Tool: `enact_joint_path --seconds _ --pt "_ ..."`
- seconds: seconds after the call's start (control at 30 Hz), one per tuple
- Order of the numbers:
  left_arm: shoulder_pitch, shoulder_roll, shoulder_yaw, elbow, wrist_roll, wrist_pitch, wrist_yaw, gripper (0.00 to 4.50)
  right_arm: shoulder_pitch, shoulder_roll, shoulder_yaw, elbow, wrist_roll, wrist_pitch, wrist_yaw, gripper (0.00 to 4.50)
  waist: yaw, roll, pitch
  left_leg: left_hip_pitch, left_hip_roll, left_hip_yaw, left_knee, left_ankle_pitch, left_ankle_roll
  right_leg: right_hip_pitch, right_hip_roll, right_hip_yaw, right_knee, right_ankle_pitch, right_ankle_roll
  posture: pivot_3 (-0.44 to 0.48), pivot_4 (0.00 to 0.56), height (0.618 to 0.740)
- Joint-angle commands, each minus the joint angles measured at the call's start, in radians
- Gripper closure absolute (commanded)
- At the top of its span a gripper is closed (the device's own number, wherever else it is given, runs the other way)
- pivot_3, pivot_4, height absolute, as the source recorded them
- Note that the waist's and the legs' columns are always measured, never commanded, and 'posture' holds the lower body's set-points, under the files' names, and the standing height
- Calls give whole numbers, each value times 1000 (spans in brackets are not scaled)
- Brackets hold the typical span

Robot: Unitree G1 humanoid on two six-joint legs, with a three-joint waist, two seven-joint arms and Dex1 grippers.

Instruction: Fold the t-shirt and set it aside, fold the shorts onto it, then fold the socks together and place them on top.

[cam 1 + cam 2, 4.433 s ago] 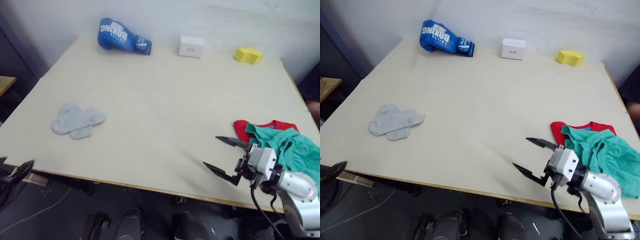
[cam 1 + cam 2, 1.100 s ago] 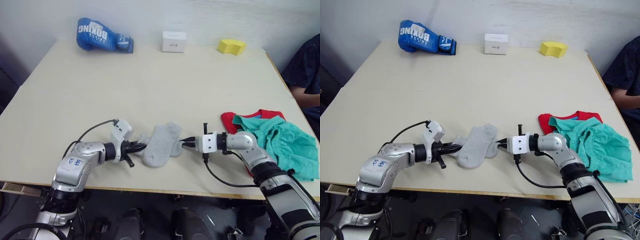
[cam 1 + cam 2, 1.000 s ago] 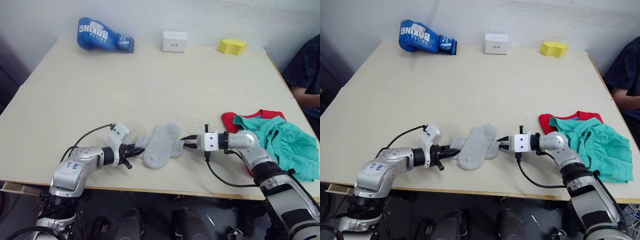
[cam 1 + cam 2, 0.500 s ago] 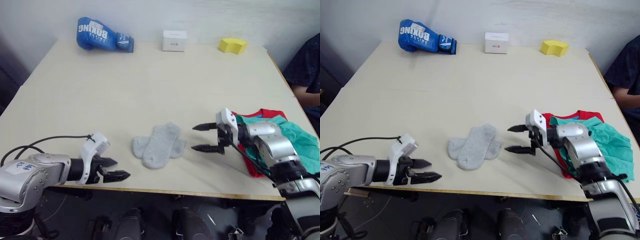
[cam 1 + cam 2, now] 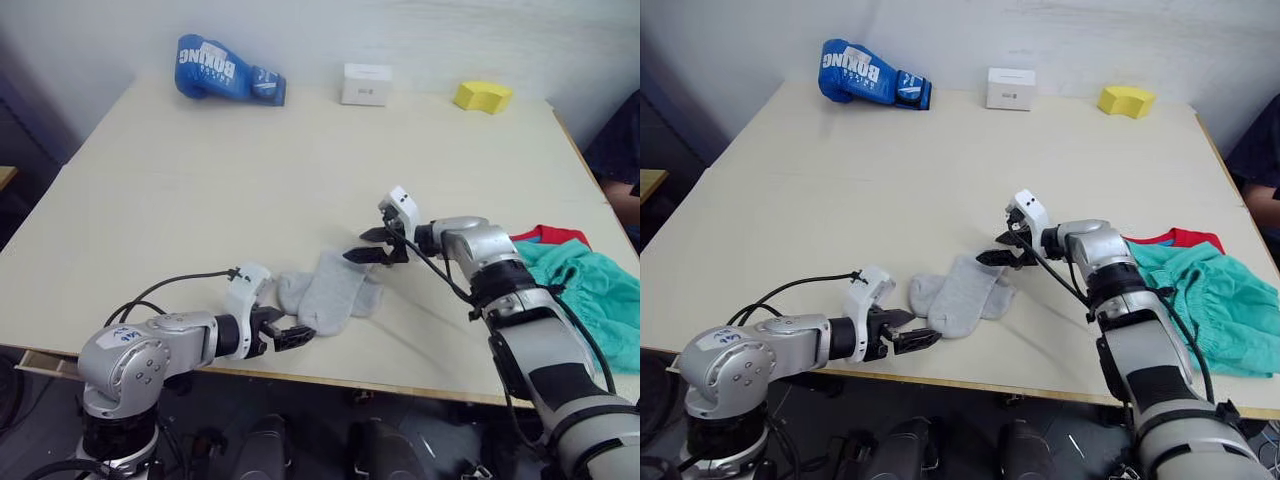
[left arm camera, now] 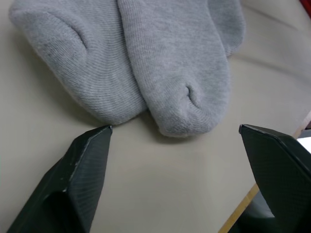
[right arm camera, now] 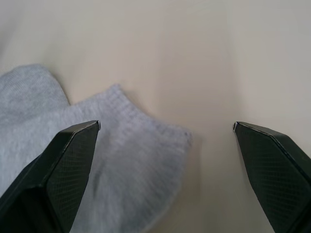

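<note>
Two light grey socks point(image 5: 330, 292) lie overlapped near the table's front edge, seen close up as socks point(image 6: 160, 63) and socks point(image 7: 73, 160) in the wrist views. My left gripper point(image 5: 293, 331) is open, low over the table, its tips just short of the socks' near toe ends. My right gripper point(image 5: 357, 247) is open just beyond the socks' far cuff end, holding nothing. The teal shorts point(image 5: 590, 300) lie bunched at the right edge on top of the red t-shirt point(image 5: 550, 236), of which a strip shows.
A blue boxing glove point(image 5: 228, 82), a white box point(image 5: 365, 84) and a yellow block point(image 5: 482, 96) line the table's far edge point(image 5: 300, 100). A person's dark sleeve point(image 5: 622, 150) shows at the right border.
My left gripper has come in from the front left to the socks' near end. My right gripper has moved from the socks' right side to their far end. Both stay open; the socks have moved from the table's left toward its centre.
</note>
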Motion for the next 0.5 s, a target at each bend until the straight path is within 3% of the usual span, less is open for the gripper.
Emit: enact_joint_path --seconds 0.03,0.1,0.4,0.47,0.5 --pt "43 -15 -68 46 -16 35 57 1155 -14 15 -7 18 -23 1 29 180 1 1 -1 0 0 0 0 0 0 0 0 0 -1 0 0 0 150 740" --pt "61 -46 -65 62 17 35 97 1768 -12 19 -15 21 -28 -1 34 593 2 3 -3 0 0 0 -1 0 -1 0 0 0 -2 0 0 0 150 740" --pt "64 -71 -85 59 20 35 108 4498 29 12 -31 -18 -44 -21 84 3732 3 5 -4 0 -1 2 -2 -1 -1 1 0 0 -6 1 2 0 150 740" --pt "58 -64 -84 55 20 35 101 4500 35 13 -53 -26 -33 -40 75 4427 3 5 -4 0 -1 2 -2 -1 -1 1 0 0 -7 1 2 0 150 740" --pt "55 -59 -82 51 19 35 93 4500 37 14 -66 -32 -24 -47 71 4477 3 5 -4 0 -1 2 -3 -1 -1 1 0 0 -7 1 2 0 150 740"
